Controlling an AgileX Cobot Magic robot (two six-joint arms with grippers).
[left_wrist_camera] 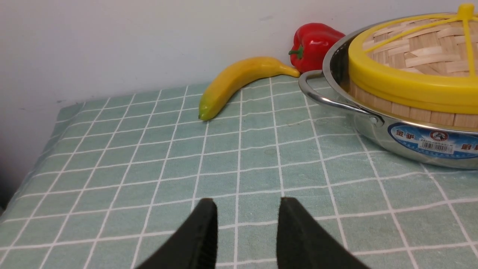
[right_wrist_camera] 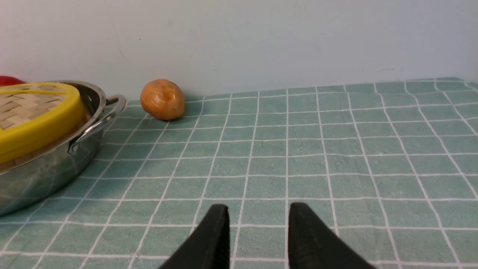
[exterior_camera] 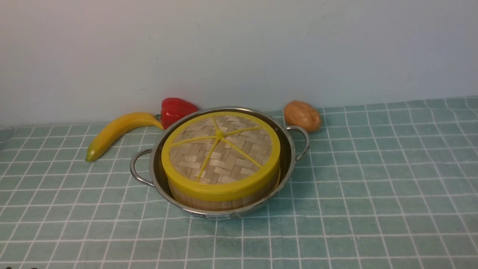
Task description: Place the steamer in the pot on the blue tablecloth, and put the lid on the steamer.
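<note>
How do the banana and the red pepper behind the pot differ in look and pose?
The banana is yellow, long and curved, lying flat in full view; the red pepper is glossy red and blocky, partly hidden behind the pot in the front view. The banana's tip shades green; the pepper has a green stem, seen in the left wrist view. Both rest on the blue tablecloth near the wall, left of the pot.

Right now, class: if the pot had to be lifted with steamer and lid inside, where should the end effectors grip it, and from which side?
Grip the two loop handles of the pot, one end effector each, coming in from the left and right. The handles stick out sideways, clear of the rim. The steamer and lid fill the inside, so a rim pinch probably has little room.
</note>
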